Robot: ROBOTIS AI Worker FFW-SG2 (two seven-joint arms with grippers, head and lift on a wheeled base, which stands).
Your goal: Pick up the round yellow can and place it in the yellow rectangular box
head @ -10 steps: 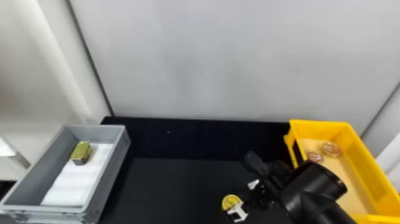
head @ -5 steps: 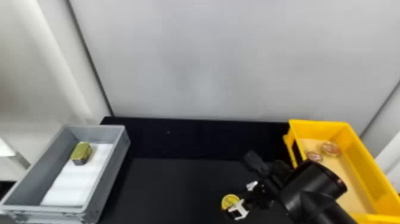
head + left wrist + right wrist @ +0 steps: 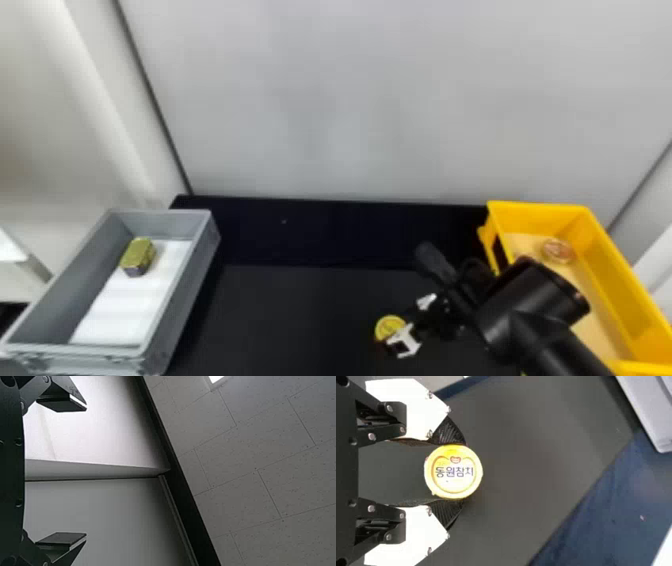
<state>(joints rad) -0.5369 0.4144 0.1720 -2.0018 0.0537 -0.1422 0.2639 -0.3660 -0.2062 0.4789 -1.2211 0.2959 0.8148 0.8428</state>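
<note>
Gripper [image 3: 459, 472] of the right arm [image 3: 540, 315]: closed on the round yellow can [image 3: 453, 471], one finger against each side, printed face exposed. Contact with the black table [image 3: 300, 310] cannot be determined. The yellow rectangular box [image 3: 610, 272] lies to the can's right, beyond the forearm, long axis running fore and aft; the right arm is nearer. Transfer should therefore proceed rightward, above the rim. The box holds a round reddish item [image 3: 557, 251]. Gray bin [image 3: 192, 295], far left: gold tin [image 3: 138, 254] on white liner [image 3: 120, 310]. Left gripper [image 3: 85, 471]: fingers apart, empty.

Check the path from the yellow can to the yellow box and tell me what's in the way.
Nothing loose shows between the can, in the right tool, and the yellow box, just the box's own left wall; the right arm hides part of that stretch.
</note>
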